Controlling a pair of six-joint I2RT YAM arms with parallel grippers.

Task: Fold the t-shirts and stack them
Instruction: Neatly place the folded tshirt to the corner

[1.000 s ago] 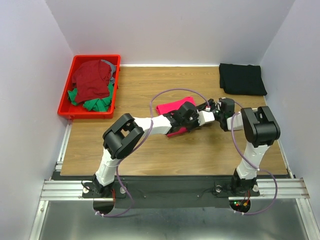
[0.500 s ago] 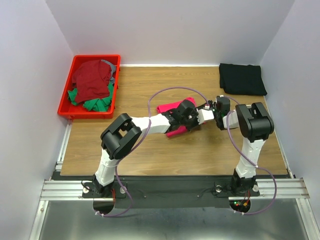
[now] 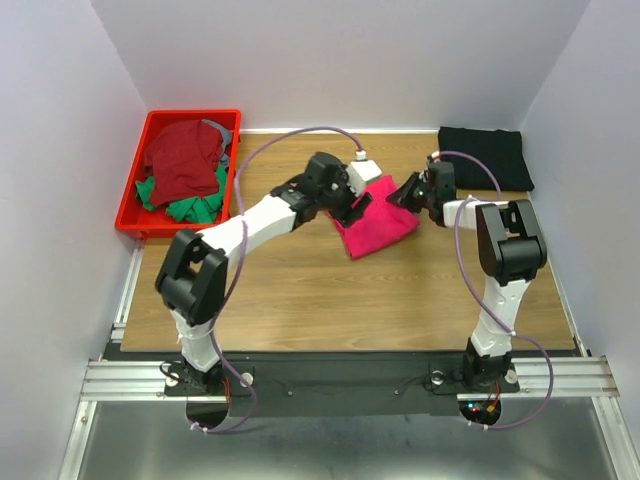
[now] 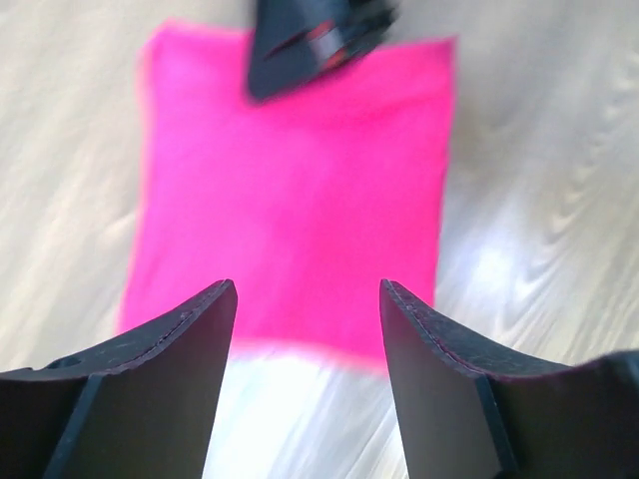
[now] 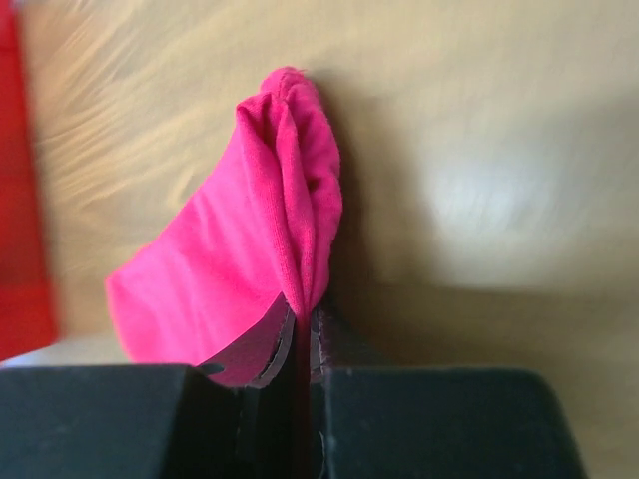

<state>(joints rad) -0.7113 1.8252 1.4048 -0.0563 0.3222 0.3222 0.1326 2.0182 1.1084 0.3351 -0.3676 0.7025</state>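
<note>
Right end effector (image 5: pixel 300 321) closed tight on raised edge of pink shirt (image 3: pixel 378 230); left end effector (image 4: pixel 305 294) spread wide, empty, above shirt on desk (image 3: pixel 300 290)

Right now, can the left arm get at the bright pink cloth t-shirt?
Probably yes: the open left fingers hover at the pink t-shirt's near edge with nothing between, and the right fingers pinch only its far end.
</note>
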